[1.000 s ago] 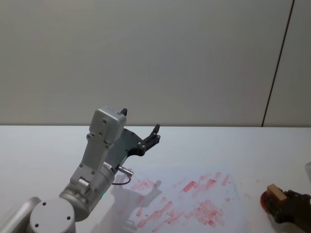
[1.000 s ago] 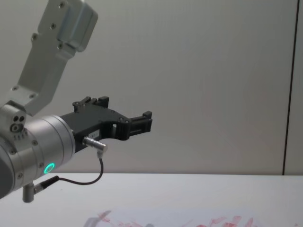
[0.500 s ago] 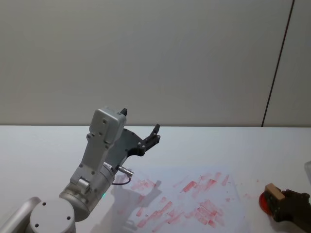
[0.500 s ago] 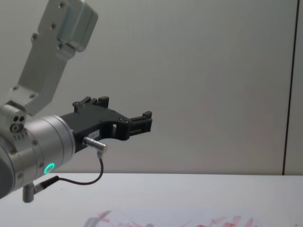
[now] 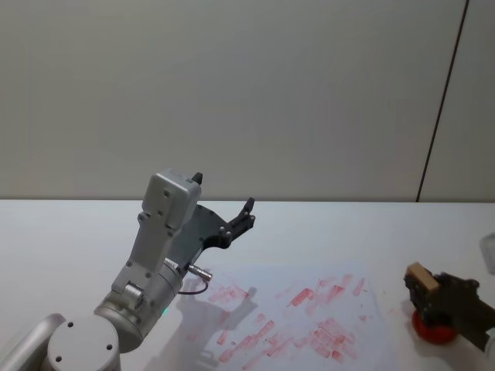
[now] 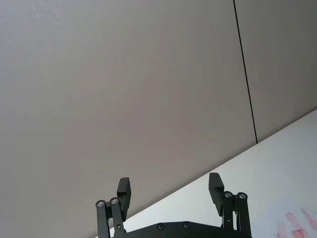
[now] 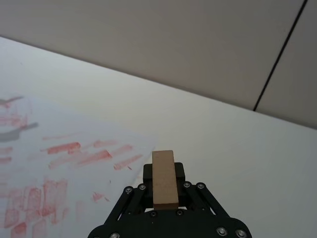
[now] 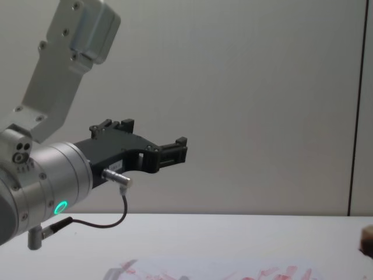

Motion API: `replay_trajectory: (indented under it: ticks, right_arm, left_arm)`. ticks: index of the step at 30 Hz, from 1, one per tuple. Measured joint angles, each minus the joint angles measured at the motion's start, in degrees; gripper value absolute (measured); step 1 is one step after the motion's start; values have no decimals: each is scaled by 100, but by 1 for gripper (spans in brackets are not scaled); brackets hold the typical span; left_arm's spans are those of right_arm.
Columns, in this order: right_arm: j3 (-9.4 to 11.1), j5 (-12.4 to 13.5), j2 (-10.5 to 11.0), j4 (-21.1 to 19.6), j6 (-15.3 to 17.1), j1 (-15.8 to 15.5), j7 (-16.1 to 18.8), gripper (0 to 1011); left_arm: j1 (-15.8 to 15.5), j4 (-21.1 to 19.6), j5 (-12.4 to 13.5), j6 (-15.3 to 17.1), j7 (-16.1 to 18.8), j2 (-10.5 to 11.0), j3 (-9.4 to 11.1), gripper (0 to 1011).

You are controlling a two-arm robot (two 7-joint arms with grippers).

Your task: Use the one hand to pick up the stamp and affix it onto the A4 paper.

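Note:
The stamp (image 5: 420, 277) is a small tan wooden block, and my right gripper (image 5: 430, 295) is shut on it at the right side of the table. It hangs just above a red ink pad (image 5: 433, 329). In the right wrist view the stamp (image 7: 163, 177) stands upright between the black fingers (image 7: 130, 194) of the right gripper (image 7: 163, 201). The A4 paper (image 5: 298, 287), white with several red prints, lies flat to the left of the stamp, and its near corner (image 7: 74, 134) lies ahead of the block. My left gripper (image 5: 224, 195) is open and raised over the paper's left part.
The white table (image 5: 77, 232) runs back to a plain grey wall. The left arm's silver wrist with a green light ring (image 8: 60, 206) stays raised at the left, the left gripper (image 6: 170, 184) pointing at the wall. The stamp's edge (image 8: 368, 235) shows at the far right.
My right gripper has lifted the stamp off the red ink pad and carried it left toward the paper. The left arm has not moved.

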Motion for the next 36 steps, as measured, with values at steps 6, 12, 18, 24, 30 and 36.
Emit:
replay_trajectory:
  ticks: [6, 12, 18, 24, 30, 36]
  right_arm:
    - [-70, -49, -108, 2, -164, 209, 324, 221]
    - [-166, -187, -216, 105, -209, 413, 674, 221]
    - [-280, -422, -319, 276, -193, 616, 1063, 221]
    - [-429, -821, -430, 537, -118, 837, 1508, 221]
    - [-615, -1307, -574, 897, -35, 1071, 1906, 221]
    - [-793, -1655, -725, 1253, 44, 1275, 2176, 221]
  left_arm:
    - [0, 0, 0, 0, 0, 0, 0, 1002]
    - [0, 0, 0, 0, 0, 0, 0, 1002]
    - [0, 0, 0, 0, 0, 0, 0, 1002]
    - [0, 0, 0, 0, -1, 0, 0, 1003]
    - [0, 0, 0, 0, -1, 0, 0, 1002]
    - [0, 0, 0, 0, -1, 0, 0, 1003]
